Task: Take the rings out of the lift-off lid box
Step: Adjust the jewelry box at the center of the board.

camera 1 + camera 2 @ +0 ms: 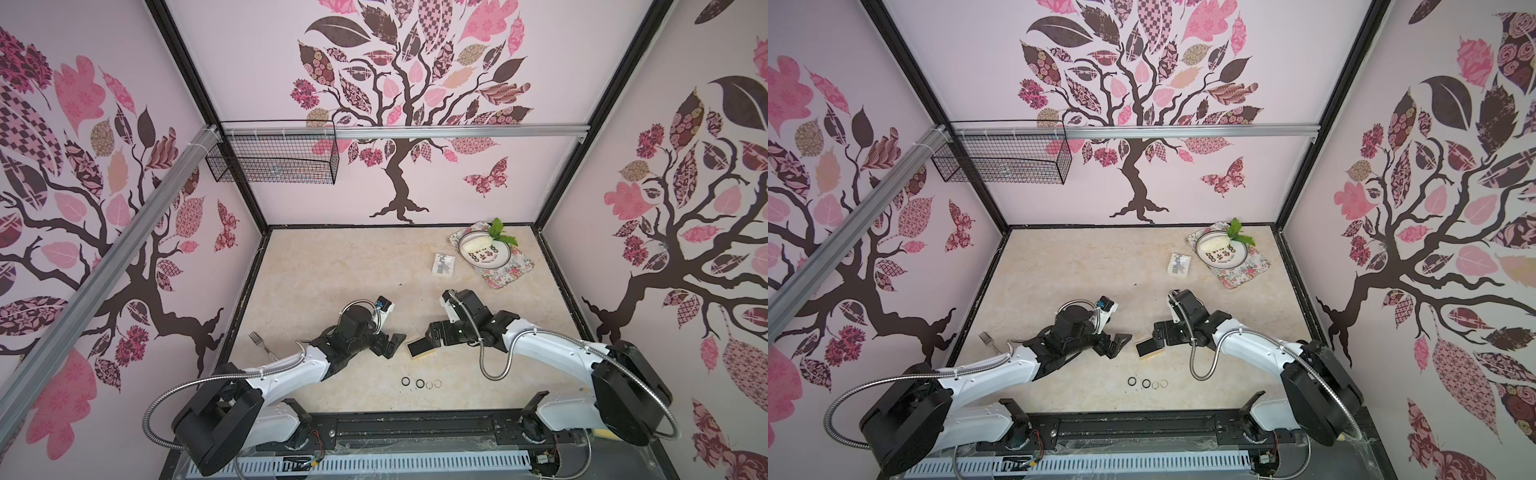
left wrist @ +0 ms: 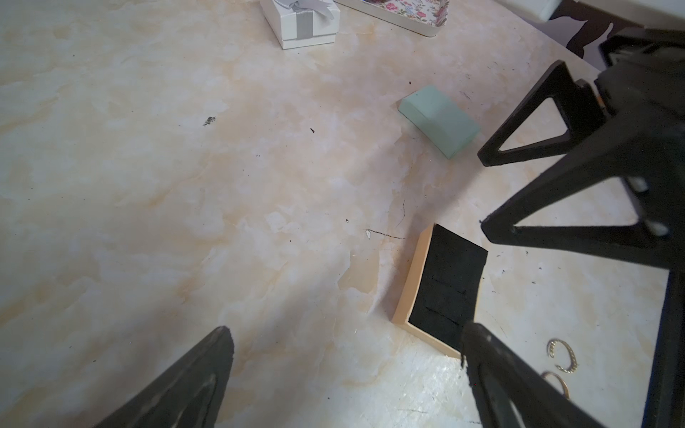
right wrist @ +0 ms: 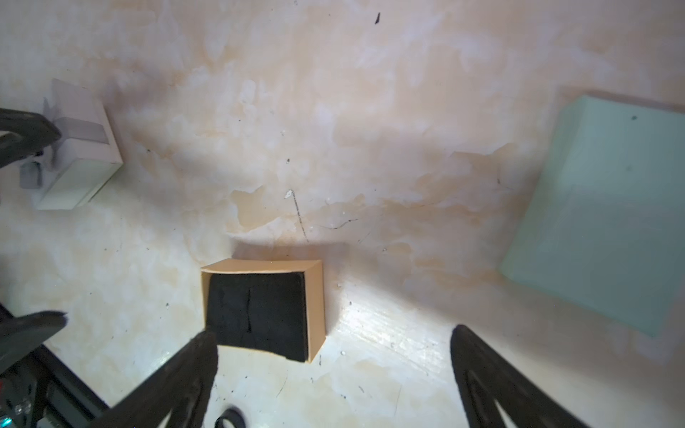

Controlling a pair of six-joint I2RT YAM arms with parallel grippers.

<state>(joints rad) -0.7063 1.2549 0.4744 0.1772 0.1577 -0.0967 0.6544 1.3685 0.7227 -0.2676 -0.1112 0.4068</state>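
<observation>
The lift-off lid box stands open between the arms: a tan base with black slotted foam point(image 1: 420, 347) point(image 2: 444, 289) point(image 3: 259, 311), no ring showing in the foam. Its mint lid point(image 2: 437, 120) point(image 3: 608, 215) lies apart, further back. Several rings point(image 1: 420, 383) point(image 1: 1147, 383) lie in a row on the table nearer the front, two black and two thin pale ones; gold rings point(image 2: 563, 355) and a black ring point(image 3: 230, 417) show in the wrist views. My left gripper point(image 1: 395, 344) point(image 2: 346, 344) is open just left of the base. My right gripper point(image 1: 430, 332) point(image 3: 333, 337) is open beside it, holding nothing.
A white gift box with grey ribbon point(image 1: 444, 264) point(image 2: 300, 22) sits further back. A floral tray point(image 1: 511, 270) with a plate is at the back right. A fork point(image 1: 259, 340) lies at the left. A wire basket point(image 1: 270, 162) hangs on the back wall.
</observation>
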